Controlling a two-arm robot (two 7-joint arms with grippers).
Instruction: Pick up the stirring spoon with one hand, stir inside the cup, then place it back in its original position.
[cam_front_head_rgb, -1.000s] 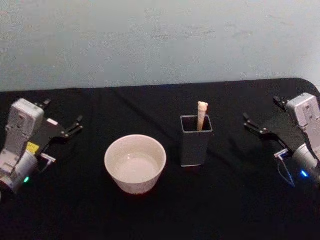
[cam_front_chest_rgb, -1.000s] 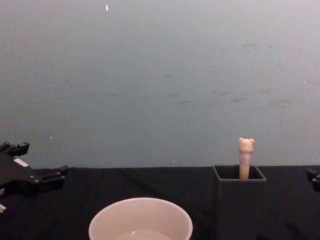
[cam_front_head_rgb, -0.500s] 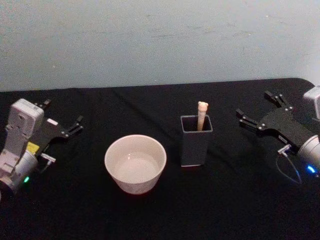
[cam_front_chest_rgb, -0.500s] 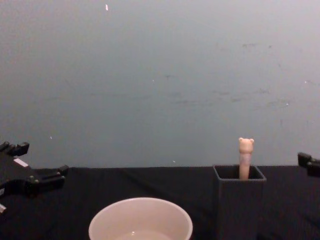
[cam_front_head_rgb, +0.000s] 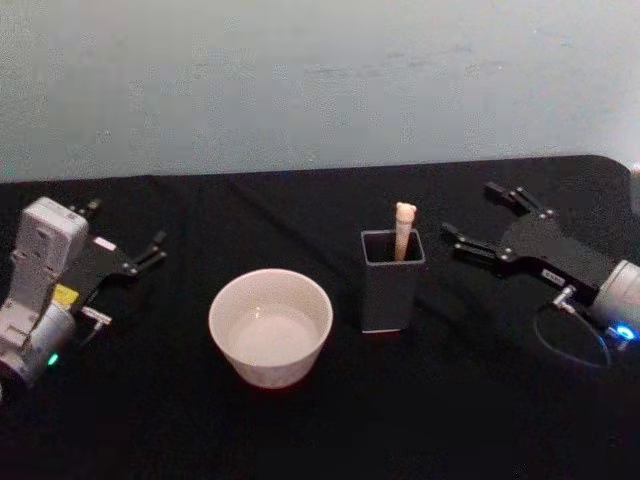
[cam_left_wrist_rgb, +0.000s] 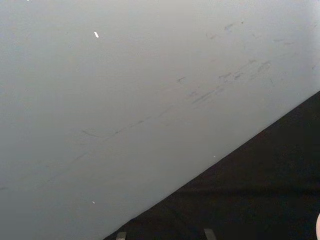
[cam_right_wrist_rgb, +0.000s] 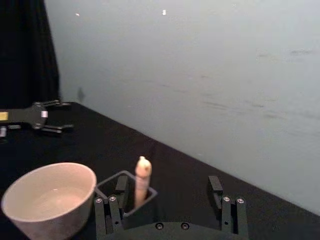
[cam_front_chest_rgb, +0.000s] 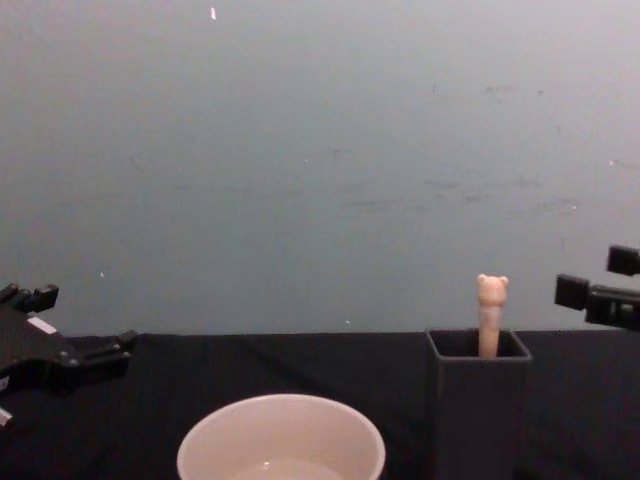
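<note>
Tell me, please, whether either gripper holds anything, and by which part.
Nothing: the black right gripper and left gripper are open; the cream bear-topped stirring spoon stands in its dark grey holder.

Soft, even light is falling on the pale wall (cam_front_head_rgb: 300, 80), the brightest area. The black tablecloth (cam_front_head_rgb: 330, 430) is swallowing light and showing almost no shadows. The cup (cam_front_head_rgb: 270, 327) is glowing pale, with a faint sheen inside. A green lamp (cam_front_head_rgb: 52, 360) is shining at the left edge, a blue lamp (cam_front_head_rgb: 622, 333) at the right.
</note>
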